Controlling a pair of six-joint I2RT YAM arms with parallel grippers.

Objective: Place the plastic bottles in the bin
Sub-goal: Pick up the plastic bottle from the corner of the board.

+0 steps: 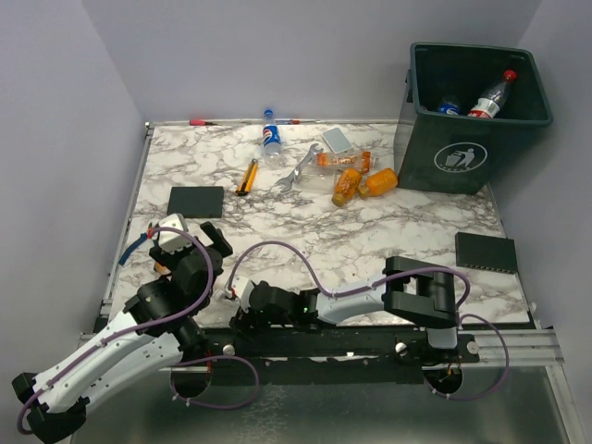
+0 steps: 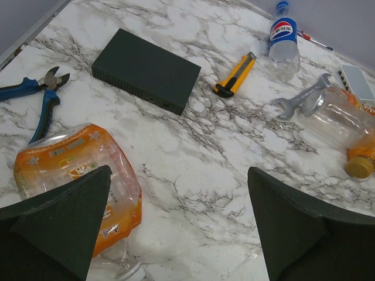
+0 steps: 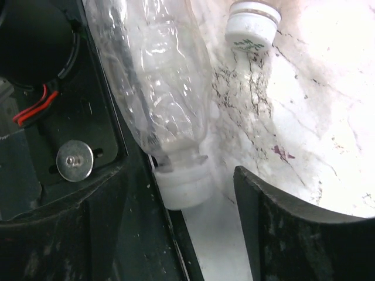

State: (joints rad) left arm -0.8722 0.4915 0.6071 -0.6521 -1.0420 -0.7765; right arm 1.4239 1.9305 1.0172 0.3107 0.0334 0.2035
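White litter-person sign (image 1: 460, 159) on bin (image 1: 508, 148)

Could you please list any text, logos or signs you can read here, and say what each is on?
No words are legible.
White litter-person sign: on the side of the bin.
Round red, white and blue emblem: on the blue-labelled bottle; its lettering is too small.
Print on the orange-labelled bottle: too blurred.

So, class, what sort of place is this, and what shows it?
Probably a robotics test bench: plain walls enclose a marble-patterned table, two robot arms are mounted at its near edge, and plastic bottles lie near a bin.
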